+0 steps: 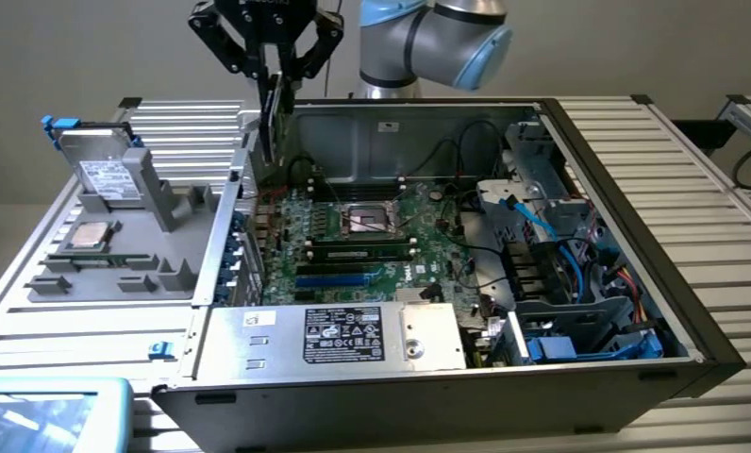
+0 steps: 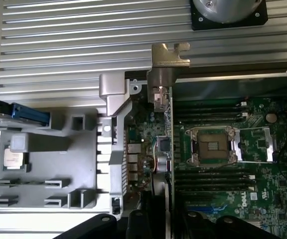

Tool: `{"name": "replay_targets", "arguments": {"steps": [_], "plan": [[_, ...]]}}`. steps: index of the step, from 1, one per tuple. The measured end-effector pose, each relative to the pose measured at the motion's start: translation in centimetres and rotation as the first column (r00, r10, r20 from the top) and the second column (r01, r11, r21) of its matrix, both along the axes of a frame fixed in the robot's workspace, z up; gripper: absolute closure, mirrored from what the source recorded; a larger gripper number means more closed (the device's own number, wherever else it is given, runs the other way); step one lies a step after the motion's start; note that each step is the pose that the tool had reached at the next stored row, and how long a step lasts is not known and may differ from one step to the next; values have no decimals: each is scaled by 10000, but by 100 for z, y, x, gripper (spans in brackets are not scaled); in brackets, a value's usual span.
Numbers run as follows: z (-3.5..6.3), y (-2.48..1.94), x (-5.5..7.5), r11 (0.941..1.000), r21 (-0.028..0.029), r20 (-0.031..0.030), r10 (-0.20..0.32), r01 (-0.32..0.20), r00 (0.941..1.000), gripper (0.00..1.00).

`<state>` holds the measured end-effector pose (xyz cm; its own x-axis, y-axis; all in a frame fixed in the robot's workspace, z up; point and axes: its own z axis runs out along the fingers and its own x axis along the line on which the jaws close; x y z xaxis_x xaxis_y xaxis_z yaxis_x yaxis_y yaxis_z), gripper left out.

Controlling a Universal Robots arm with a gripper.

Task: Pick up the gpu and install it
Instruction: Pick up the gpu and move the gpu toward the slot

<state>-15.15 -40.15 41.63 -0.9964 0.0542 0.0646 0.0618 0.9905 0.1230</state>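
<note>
Pinching the gpu (image 1: 275,127) edge-on in the hand (image 1: 280,75), aloft over the computer case's (image 1: 677,283) far end, exterior view's left; install step apparently under way, calling for square alignment with a blue slot (image 1: 338,276).

Thin flat rectangular gpu (image 1: 275,121) (image 2: 161,79), green circuit board with silver metal end bracket, hanging upright and edge-on, clamped at top edge, above open computer case (image 1: 476,406), over motherboard (image 2: 258,154) side nearest case wall on exterior view's left.
</note>
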Motion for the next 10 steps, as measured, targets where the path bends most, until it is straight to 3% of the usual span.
{"name": "replay_targets", "arguments": {"steps": [7, 10], "plan": [[-52, -21, 274, 10000, -1, -43, 0, 0, 10000, 72], [-81, -59, 354, 10000, -2, -62, 0, 0, 10000, 72]]}}
